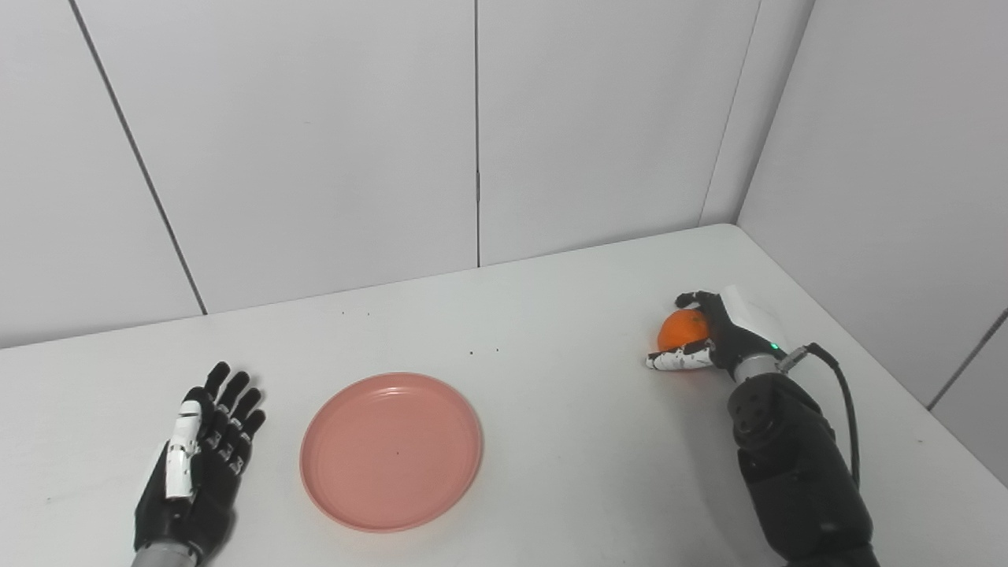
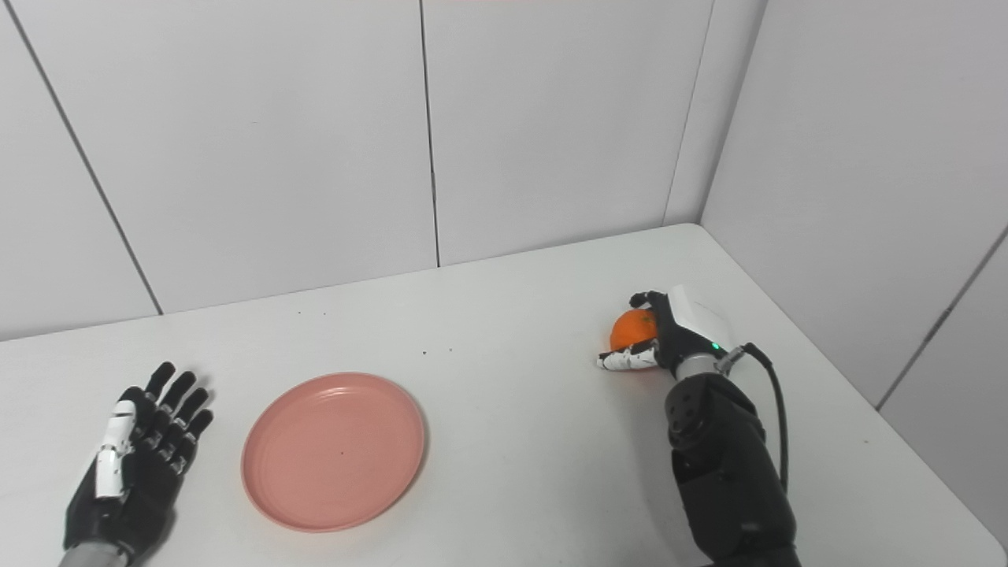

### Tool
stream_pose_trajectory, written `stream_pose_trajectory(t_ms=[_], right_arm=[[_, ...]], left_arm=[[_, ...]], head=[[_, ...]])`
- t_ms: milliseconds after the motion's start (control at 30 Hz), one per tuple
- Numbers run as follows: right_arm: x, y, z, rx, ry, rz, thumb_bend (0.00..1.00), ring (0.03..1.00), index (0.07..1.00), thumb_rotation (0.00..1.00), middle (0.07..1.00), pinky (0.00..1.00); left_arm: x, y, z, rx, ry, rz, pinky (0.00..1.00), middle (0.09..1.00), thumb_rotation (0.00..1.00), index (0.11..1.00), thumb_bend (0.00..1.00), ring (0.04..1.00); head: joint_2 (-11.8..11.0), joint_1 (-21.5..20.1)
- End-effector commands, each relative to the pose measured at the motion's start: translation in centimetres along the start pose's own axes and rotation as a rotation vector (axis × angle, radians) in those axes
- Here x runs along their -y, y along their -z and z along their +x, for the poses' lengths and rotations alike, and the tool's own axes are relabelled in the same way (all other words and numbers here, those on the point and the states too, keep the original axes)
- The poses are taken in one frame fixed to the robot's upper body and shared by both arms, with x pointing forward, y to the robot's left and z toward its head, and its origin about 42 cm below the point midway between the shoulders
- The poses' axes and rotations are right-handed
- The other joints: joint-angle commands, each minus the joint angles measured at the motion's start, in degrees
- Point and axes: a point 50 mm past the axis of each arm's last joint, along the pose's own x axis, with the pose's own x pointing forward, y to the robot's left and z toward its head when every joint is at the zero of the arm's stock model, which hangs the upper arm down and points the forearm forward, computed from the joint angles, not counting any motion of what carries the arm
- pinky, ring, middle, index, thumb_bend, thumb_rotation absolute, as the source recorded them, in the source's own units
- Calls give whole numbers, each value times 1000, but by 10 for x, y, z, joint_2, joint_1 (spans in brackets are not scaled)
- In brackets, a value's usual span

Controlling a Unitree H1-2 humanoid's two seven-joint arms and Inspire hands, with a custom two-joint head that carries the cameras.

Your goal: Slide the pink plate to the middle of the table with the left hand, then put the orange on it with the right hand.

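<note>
White table (image 1: 551, 315) fills lower part of view, far edge against pale panelled wall, right corner rounded. Few small dark specks on surface near middle back. Pink plate (image 1: 391, 450) sits flat, left of centre, nothing in it. Left hand (image 1: 197, 465) rests flat on tabletop just beside plate's left side, not touching it, fingers spread. Orange (image 1: 682, 329) at right side near far corner, right hand (image 1: 713, 339) wrapped around it; whether it rests on surface unclear.

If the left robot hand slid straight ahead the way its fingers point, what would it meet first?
Nothing, as far as I can tell: the left robot hand lies flat, open, pointing at the back wall. The pink plate sits off to its right, outside that line.
</note>
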Motion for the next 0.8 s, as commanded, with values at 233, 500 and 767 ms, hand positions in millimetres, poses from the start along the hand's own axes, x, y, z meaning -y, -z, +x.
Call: stream_pose_trajectory(t_ms=[233,500,767], right_arm=[[15,-10,12,10,-4,-73,884,395,549,201,484,317],[28,-17,0,54,79,-14,524,336,485,140,437,278],[58,-45,-27,177,219,39,521,380,484,139,460,295]], left_arm=[[0,1,1,-3,0,-2,987,964,1000,956,287,959],[3,1,0,-4,-11,-4,984,959,1000,951,286,955],[4,3,1,-1,3,-6,990,970,1000,959,282,964]], head=[[3,5],[4,8],[6,21]])
